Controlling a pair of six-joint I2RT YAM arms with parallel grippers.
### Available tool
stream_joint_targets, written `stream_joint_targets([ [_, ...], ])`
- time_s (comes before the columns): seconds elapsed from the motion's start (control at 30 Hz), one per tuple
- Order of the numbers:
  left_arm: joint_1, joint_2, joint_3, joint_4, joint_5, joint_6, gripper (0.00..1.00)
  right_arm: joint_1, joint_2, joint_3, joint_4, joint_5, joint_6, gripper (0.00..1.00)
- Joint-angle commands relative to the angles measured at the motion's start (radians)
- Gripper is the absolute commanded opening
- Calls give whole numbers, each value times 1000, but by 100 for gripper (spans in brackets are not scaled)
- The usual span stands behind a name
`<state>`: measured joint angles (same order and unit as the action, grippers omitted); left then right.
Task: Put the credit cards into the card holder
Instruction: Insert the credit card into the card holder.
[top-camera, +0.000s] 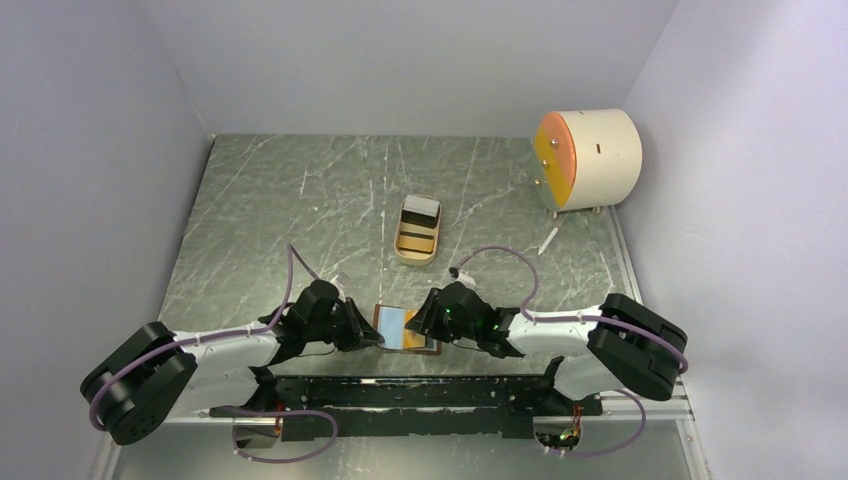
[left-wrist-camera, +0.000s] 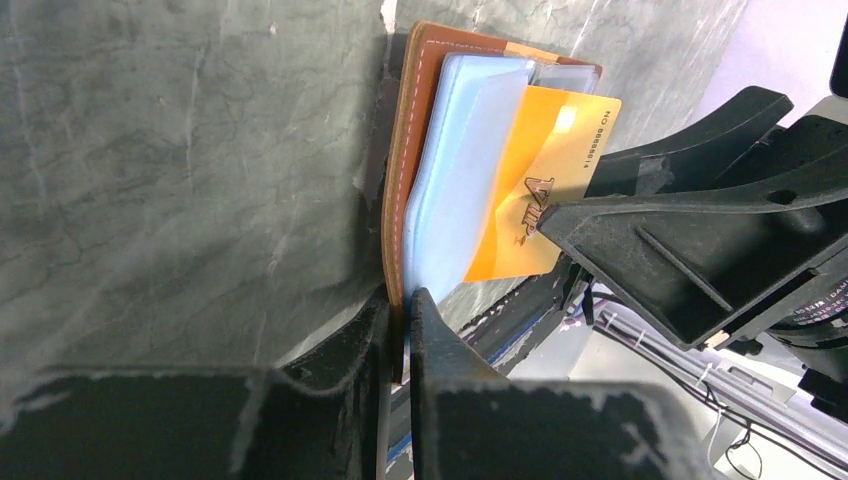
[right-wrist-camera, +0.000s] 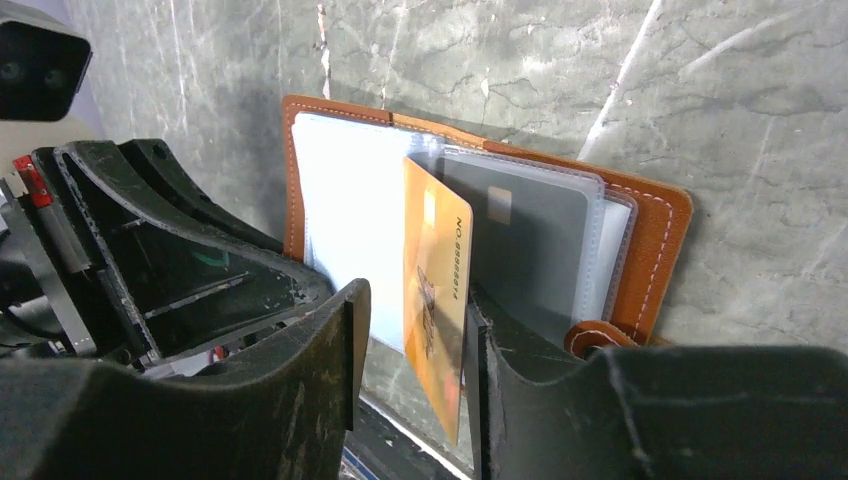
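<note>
The reddish-brown card holder (top-camera: 384, 322) lies open near the table's front edge, its clear sleeves fanned up (right-wrist-camera: 660, 230). My left gripper (left-wrist-camera: 403, 305) is shut on the near edge of its left leather flap (left-wrist-camera: 420, 120). An orange credit card (right-wrist-camera: 437, 240) stands on edge, partly inside a sleeve (left-wrist-camera: 540, 170). My right gripper (right-wrist-camera: 415, 300) is open around that card's lower end. The card leans on the right-hand finger, with a gap on its other side. A dark grey credit card (right-wrist-camera: 530, 240) sits inside a sleeve behind it.
A tan oval tray (top-camera: 418, 262) holding more cards stands mid-table, behind the holder. A white drum with an orange face (top-camera: 588, 158) sits at the back right, a small white stick (top-camera: 548, 240) near it. A black rail (top-camera: 420, 390) runs along the front edge.
</note>
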<state>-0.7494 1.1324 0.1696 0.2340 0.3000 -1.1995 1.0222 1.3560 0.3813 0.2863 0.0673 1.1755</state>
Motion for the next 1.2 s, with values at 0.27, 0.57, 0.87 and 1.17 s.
stream_joint_targets([
  [0.27,2,-31,0,-2,6,11,12,-1,-72,1,-229,75,-38,44],
  [0.57,1,-34,-8,15,11,9,13,0,-80,-13,-165,59,-49,28],
  [0.87,2,-14,-13,26,17,11,13,0,2,-17,-73,23,-30,18],
  [1.17,2,-7,-19,37,26,8,13,-3,31,-30,-9,33,-18,0],
])
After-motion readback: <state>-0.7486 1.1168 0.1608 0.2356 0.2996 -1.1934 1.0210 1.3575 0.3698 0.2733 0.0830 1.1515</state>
